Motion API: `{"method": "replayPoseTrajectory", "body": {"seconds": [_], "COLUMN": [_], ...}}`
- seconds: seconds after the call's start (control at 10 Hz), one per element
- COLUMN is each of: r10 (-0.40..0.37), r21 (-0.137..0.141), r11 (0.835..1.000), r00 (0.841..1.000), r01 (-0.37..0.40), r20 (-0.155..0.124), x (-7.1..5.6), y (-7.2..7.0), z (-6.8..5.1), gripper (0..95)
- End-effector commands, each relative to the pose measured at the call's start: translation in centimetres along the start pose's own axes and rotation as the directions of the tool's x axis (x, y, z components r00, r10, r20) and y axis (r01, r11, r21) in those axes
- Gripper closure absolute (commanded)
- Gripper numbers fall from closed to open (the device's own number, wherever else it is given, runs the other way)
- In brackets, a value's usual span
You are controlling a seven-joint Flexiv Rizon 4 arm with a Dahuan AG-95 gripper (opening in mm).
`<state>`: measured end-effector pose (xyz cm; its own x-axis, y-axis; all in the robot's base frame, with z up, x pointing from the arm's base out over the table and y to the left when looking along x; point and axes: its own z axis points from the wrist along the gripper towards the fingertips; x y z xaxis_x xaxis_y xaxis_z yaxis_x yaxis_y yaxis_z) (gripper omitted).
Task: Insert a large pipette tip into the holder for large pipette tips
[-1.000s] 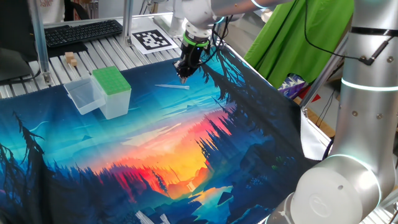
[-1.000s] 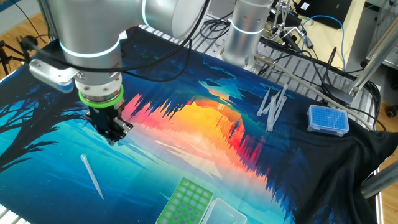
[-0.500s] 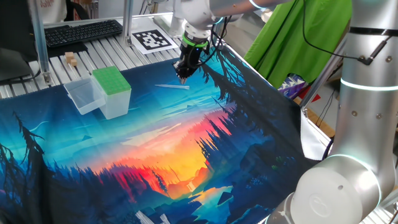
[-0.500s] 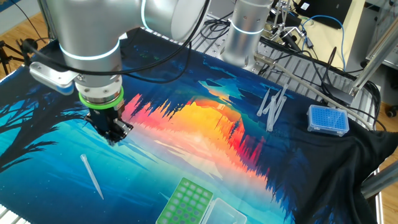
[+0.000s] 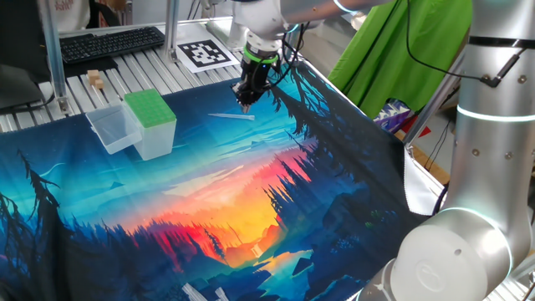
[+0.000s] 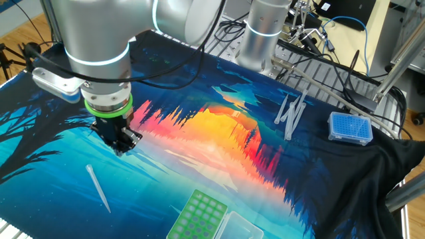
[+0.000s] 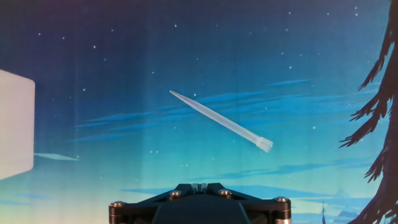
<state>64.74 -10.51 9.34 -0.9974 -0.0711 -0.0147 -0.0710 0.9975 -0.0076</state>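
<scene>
The large pipette tip (image 5: 231, 117) lies flat on the printed mat, alone; it also shows in the other fixed view (image 6: 98, 188) and in the hand view (image 7: 221, 121), with its fine point to the upper left. The holder (image 5: 150, 109) with the green perforated top stands to the left; in the other fixed view its top (image 6: 199, 216) is at the bottom edge. My gripper (image 5: 247, 102) hangs a little above the mat just beside the tip's wide end, fingers together and empty. It also shows in the other fixed view (image 6: 121, 146) and the hand view (image 7: 199, 185).
The holder's clear lid hangs open at its side. A blue tip box (image 6: 350, 127) and several loose tips (image 6: 290, 113) lie at the mat's near side. A keyboard (image 5: 109, 42), a marker tag (image 5: 205, 54) and small wooden blocks (image 5: 96, 79) sit beyond the mat. A whitish box side (image 7: 15, 124) is at the left of the hand view.
</scene>
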Motion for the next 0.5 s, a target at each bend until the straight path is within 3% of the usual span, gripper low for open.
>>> {"method": "replayPoseTrajectory", "body": {"seconds": [0.1,0.5], "r10": [0.003,0.076], "r21": [-0.025,-0.036], "r11": [1.000,0.996], "r00": [1.000,0.997], "r01": [-0.003,-0.077], "r20": [-0.019,-0.022], "x": [-0.27,-0.27], "y": [-0.01,-0.01], "z": [0.02,0.02], "gripper": [95.0,95.0]}}
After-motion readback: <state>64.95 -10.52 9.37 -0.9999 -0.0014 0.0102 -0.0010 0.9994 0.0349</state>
